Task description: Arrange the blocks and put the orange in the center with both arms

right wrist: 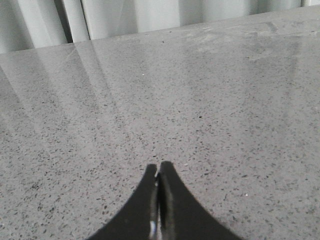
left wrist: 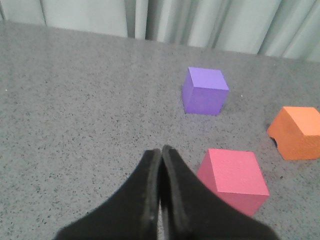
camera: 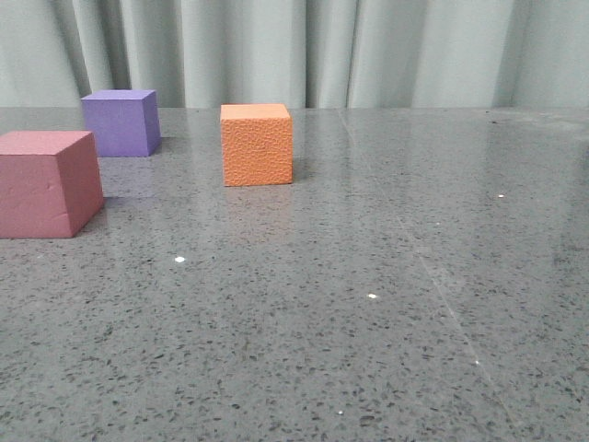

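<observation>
**Blocks on the left half of the table, both grippers pinched together and empty**

Orange cube [camera: 257, 144]: bright orange, matte foam, rough pebbled faces, sharp edges. Sits flat on the grey speckled tabletop [camera: 386, 304], at about 11 o'clock from the middle of the front view. Left wrist view shows a small arched notch cut into its bottom edge. Faint reflection on the glossy stone under it.

Purple cube [camera: 121, 122]: smooth matte, at 10 o'clock in the front view, farther back than the orange one and well apart from it.

Pinkish-red cube [camera: 48, 183]: dusty tone, smooth, slight crease on its front face. At 9 o'clock in the front view, nearest the camera of the three, cut by the frame edge. Near the purple cube but not touching it.

No two blocks touch. All three are upright and rest on a face.

Left gripper [left wrist: 161, 149]: black fingers pressed together at the tips, nothing between them. Pinkish-red cube is just beside it, no contact visible.

Right gripper [right wrist: 159, 165]: fingers also together, nothing held. Only bare tabletop around it, no block in its wrist view.

Neither arm shows in the front view. Pale pleated curtain [camera: 304, 51] runs behind the table's far edge.
</observation>
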Motion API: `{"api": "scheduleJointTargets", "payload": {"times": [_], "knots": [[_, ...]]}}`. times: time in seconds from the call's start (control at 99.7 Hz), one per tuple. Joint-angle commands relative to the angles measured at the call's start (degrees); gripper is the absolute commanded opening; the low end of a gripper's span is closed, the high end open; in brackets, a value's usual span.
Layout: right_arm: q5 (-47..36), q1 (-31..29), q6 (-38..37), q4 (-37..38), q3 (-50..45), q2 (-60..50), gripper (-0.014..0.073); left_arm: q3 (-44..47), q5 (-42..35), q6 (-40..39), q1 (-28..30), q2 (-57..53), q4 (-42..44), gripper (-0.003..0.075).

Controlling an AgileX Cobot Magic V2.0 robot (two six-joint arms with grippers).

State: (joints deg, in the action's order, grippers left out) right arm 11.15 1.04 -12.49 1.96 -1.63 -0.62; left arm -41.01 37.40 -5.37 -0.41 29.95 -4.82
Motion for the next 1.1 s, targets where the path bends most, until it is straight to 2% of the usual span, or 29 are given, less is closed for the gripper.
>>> {"api": "scheduleJointTargets", "payload": {"times": [0.0,0.19,0.491,0.561,0.632,0.702,0.752,0.802,0.922,1.093], "knots": [[-4.77,-0.27,0.83,0.10,0.86,-1.35,-0.0067,-6.46,1.58,-0.47,-0.03,4.93,-1.15,-0.0019],[-4.77,-0.27,0.83,0.10,0.86,-1.35,-0.0067,-9.36,2.92,-0.47,-0.03,10.88,-1.15,-0.0019],[-4.77,-0.27,0.83,0.10,0.86,-1.35,-0.0067,-9.36,4.92,-0.47,-0.03,13.38,-1.15,-0.0001],[-4.77,-0.27,0.83,0.10,0.86,-1.35,-0.0067,-9.36,4.92,-0.47,-0.03,13.28,-1.15,0.0069],[-4.77,-0.27,0.83,0.10,0.86,-1.35,-0.0067,-9.36,4.92,0.07,-0.03,13.28,-1.15,0.0213],[-4.77,-0.27,0.83,0.10,0.86,-1.35,-0.0067,-9.36,5.01,1.42,-0.16,13.28,-1.15,0.0423],[-4.77,-0.27,0.83,0.10,0.86,-1.35,-0.0067,-9.36,5.26,1.53,-0.16,13.28,-1.15,0.0604],[-4.77,-0.27,0.83,0.10,0.86,-1.35,-0.0067,-9.36,5.26,1.53,-0.16,13.28,-1.03,0.0726],[-4.77,-0.27,0.83,0.10,0.86,-1.35,-0.0067,-9.36,5.38,1.53,-0.16,13.28,-1.08,0.0650],[-4.77,-0.27,0.83,0.10,0.86,-1.35,-0.0067,-9.36,5.28,2.32,-0.16,13.28,-5.68,0.0648]]}}
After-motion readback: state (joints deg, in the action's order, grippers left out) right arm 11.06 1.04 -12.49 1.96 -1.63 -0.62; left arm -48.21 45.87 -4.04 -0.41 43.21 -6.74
